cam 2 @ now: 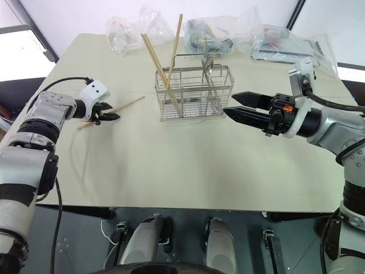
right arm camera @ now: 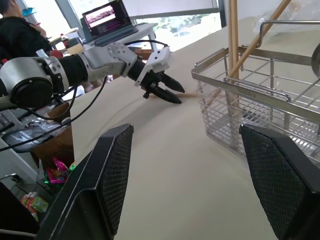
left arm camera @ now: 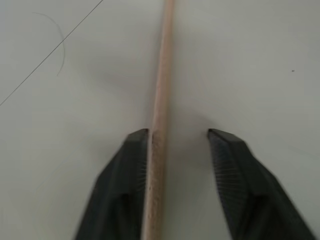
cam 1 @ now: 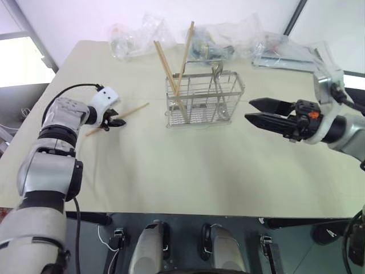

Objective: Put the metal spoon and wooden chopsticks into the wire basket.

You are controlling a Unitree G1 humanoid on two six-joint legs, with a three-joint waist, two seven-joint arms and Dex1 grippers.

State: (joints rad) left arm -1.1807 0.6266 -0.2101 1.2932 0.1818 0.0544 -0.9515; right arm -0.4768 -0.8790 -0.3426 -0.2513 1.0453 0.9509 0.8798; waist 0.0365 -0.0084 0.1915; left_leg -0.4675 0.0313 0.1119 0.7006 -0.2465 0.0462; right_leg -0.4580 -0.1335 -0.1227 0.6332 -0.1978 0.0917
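Mid-table, left tool (left arm camera: 177, 150) open astride a chopstick (left arm camera: 159, 125), right tool (cam 1: 255, 111) open beside wire basket (cam 1: 202, 97).

A wooden chopstick (left arm camera: 159, 125) lies between two black fingers (left arm camera: 120, 185), touching one of them.

Bright, even daylight washes the pale worktop (cam 1: 188, 171), with a faint violet cast toward its far edge. In the right wrist view the windows (right arm camera: 150, 12) behind the laptop blow out to white. Shadows are soft and faint; a dim one lies beside the wire basket (cam 1: 202, 100). The clear plastic bags (cam 2: 131, 28) catch small glints. In the left wrist view the chopstick (left arm camera: 161, 100) looks slightly soft, perhaps from closeness.
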